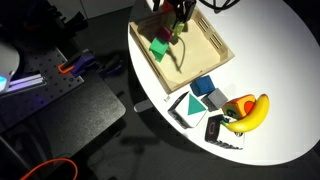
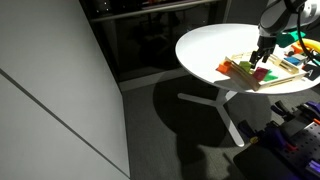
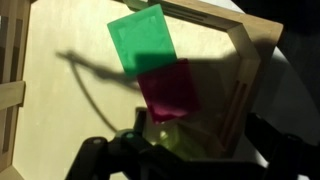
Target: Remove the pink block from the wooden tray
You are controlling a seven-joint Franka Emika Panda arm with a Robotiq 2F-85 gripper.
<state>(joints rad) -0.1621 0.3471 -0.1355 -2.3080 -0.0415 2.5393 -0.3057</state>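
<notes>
The pink block [image 3: 168,88] lies in the wooden tray [image 3: 240,70], close to a corner of its rim. It touches a green block [image 3: 142,38] on its far side. In an exterior view the pink block [image 1: 169,38] sits beside the green block [image 1: 158,47] in the tray [image 1: 215,45] at the table's back. My gripper [image 3: 198,142] is open and hovers just above the tray. Its dark fingers show on either side at the bottom of the wrist view, and the pink block is just ahead of them. A yellow-green block [image 3: 165,135] lies in shadow between the fingers.
The tray stands on a round white table [image 1: 280,110], also seen in an exterior view [image 2: 205,50]. Near the table's front are a blue block [image 1: 203,86], a white and green box [image 1: 185,106], a banana [image 1: 252,112] and a dark box [image 1: 218,128].
</notes>
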